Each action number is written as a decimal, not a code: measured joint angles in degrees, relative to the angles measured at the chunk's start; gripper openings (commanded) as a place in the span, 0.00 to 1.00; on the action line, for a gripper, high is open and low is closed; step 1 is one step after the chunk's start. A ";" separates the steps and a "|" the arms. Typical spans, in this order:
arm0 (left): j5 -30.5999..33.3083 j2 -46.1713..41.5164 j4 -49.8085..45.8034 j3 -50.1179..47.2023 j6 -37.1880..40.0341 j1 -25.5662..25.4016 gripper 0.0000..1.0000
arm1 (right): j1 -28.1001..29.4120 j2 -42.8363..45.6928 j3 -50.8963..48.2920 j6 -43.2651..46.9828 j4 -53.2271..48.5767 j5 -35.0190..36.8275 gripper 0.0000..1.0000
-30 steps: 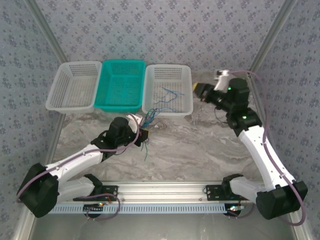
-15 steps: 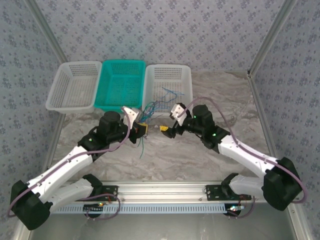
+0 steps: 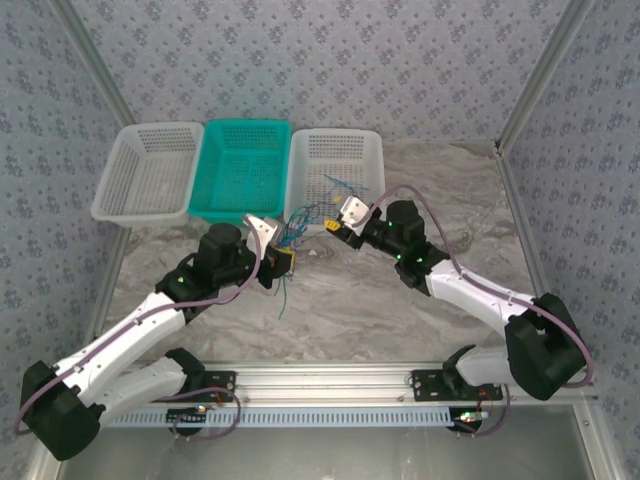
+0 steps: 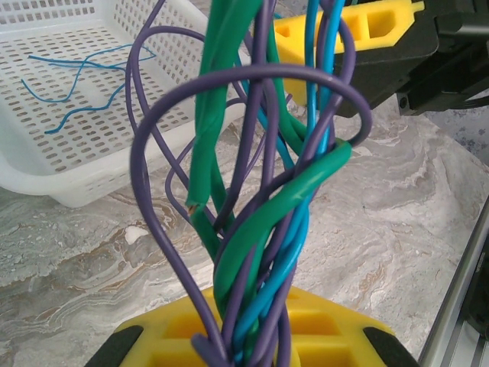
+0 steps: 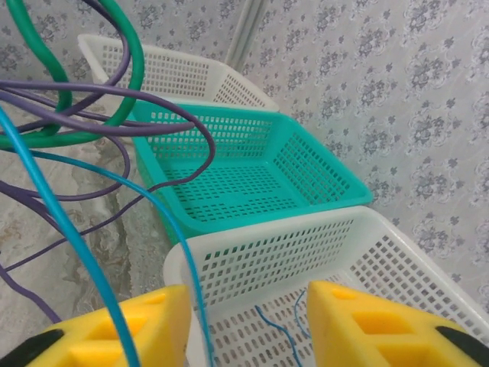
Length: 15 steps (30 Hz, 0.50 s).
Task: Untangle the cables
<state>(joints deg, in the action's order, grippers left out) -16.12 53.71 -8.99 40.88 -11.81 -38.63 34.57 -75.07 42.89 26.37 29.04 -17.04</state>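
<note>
The twisted cables loop loosely out from the clamped left gripper.

Three baskets stand side by side in a row along the far side of the table: the left basket, the middle basket touching it, and the right basket touching that one. A loose wire lies inside the right basket. The cables sit as one bundle just before the right basket's near left corner, rising from between the fingers of the left gripper. The right gripper is just right of the bundle, before the same basket's near wall.
</note>
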 measured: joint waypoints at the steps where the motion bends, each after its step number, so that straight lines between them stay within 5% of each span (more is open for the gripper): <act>1: 0.00 0.00 0.00 0.00 0.00 0.00 0.00 | 0.02 0.00 0.00 -0.04 -0.04 -0.63 0.38; 6: -0.02 0.00 0.11 -0.11 -0.02 0.00 0.00 | 0.35 0.00 0.04 -0.68 -0.09 -3.61 0.25; 13: -0.22 0.00 0.15 -0.17 -0.02 0.00 0.00 | 1.73 -2.86 2.16 -0.79 0.61 -4.17 0.38; 15: -0.22 0.00 0.15 -0.17 -0.04 0.00 0.00 | 2.08 -3.54 2.45 -0.81 0.79 -3.45 0.30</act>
<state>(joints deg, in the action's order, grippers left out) -16.34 53.71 -8.84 40.71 -11.86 -38.63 36.64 -78.61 45.34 25.56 29.82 -20.49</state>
